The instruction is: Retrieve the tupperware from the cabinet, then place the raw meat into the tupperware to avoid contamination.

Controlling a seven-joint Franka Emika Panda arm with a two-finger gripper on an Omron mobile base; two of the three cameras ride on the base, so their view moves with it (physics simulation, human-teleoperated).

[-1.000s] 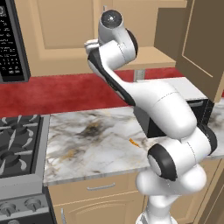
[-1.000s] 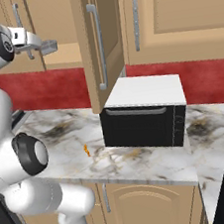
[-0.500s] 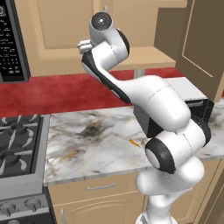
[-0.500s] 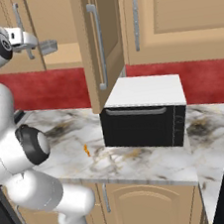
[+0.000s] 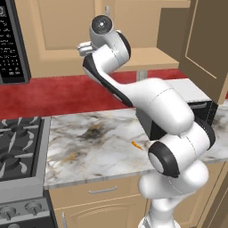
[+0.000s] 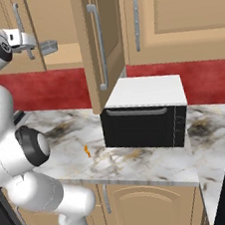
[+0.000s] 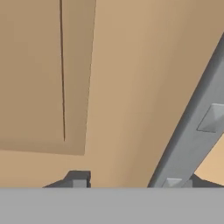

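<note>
The tupperware (image 6: pixel 48 46), a small translucent grey tray, sits on the shelf of the open cabinet (image 6: pixel 69 56). My gripper (image 6: pixel 36 46) is outside the cabinet, in front of the closed left door. In the hand view my gripper (image 7: pixel 131 181) has its jaws partly apart. The door's grey handle (image 7: pixel 197 127) runs diagonally up from the right fingertip (image 7: pixel 175 183), and bare tan wood shows between it and the left fingertip (image 7: pixel 78 179). The raw meat (image 5: pixel 136 144) (image 6: pixel 87 150) is a tiny orange sliver on the marble counter in front of the black box.
The cabinet's open door (image 6: pixel 100 45) hangs over the counter close to my arm. A black microwave with a white top (image 6: pixel 145 115) stands on the marble counter (image 5: pixel 89 147). A stove (image 5: pixel 18 142) lies to the left, with a dark appliance (image 5: pixel 11 42) above it.
The arm's upper joints have swung a little to the left. The tupperware stays on the shelf. The jaws have narrowed.
</note>
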